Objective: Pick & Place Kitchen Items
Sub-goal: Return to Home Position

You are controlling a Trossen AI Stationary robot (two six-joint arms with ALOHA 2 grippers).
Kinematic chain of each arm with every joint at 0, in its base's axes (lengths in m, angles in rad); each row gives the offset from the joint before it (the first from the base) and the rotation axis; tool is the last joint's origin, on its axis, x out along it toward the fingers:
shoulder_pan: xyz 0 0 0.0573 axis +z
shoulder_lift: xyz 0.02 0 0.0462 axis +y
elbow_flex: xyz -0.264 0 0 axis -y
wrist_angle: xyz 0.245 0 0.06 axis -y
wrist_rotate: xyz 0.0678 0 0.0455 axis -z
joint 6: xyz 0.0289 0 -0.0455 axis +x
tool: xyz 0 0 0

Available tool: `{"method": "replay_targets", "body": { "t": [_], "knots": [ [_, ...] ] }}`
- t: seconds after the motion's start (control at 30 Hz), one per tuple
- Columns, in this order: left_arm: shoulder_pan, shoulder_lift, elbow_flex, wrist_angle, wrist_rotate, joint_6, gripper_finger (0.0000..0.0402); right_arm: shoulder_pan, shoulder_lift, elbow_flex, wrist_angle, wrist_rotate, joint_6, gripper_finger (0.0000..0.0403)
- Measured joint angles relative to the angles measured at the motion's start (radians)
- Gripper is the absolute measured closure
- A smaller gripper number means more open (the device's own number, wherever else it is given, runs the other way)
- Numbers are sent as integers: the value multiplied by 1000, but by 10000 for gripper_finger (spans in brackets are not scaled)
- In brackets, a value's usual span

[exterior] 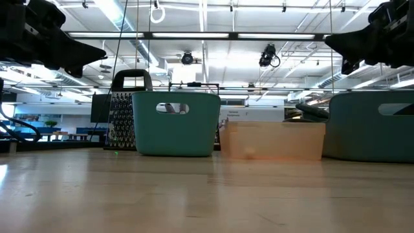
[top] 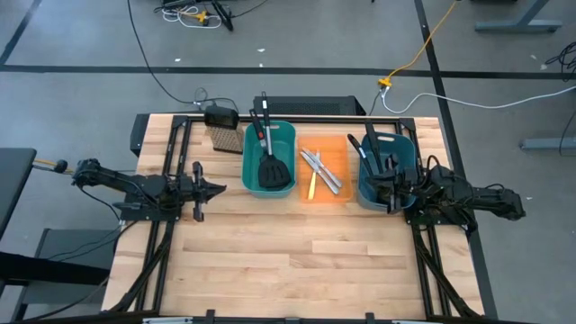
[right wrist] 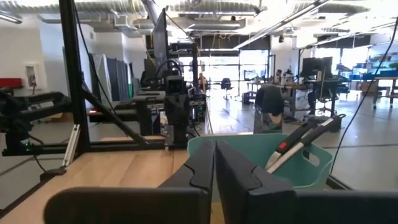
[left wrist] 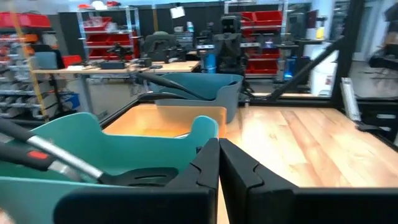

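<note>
Two black slotted spatulas (top: 273, 166) lie in the left teal bin (top: 290, 135), their handles on its far rim. Slim silver knives (top: 322, 169) and a yellow-handled knife (top: 312, 186) lie in the orange bin (top: 337, 148). Black ladles (top: 371, 153) lie in the right teal bin (top: 405, 144). My left gripper (top: 216, 189) is shut and empty, above the table left of the left bin; its shut fingers also show in the left wrist view (left wrist: 219, 163). My right gripper (top: 389, 193) is shut and empty over the right bin's near rim, and also shows in the right wrist view (right wrist: 215, 167).
A metal box grater with a black handle (top: 225, 137) stands at the far left beside the left bin. The three bins stand in a row across the table's far half. Bare wood (top: 297, 261) fills the near half. Black frame rails (top: 166, 234) run along both sides.
</note>
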Motion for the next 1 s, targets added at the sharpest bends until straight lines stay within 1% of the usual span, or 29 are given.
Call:
{"method": "replay_targets", "body": {
  "t": [0.13,0.33,1.0],
  "knots": [
    [0,0,0,6,43,5,381,0,0,0,16,0,-4,374],
    [0,0,0,14,8,1,381,0,0,0,20,0,-5,373],
    [0,0,0,23,7,1,383,0,0,0,14,0,4,372]
  ]
}}
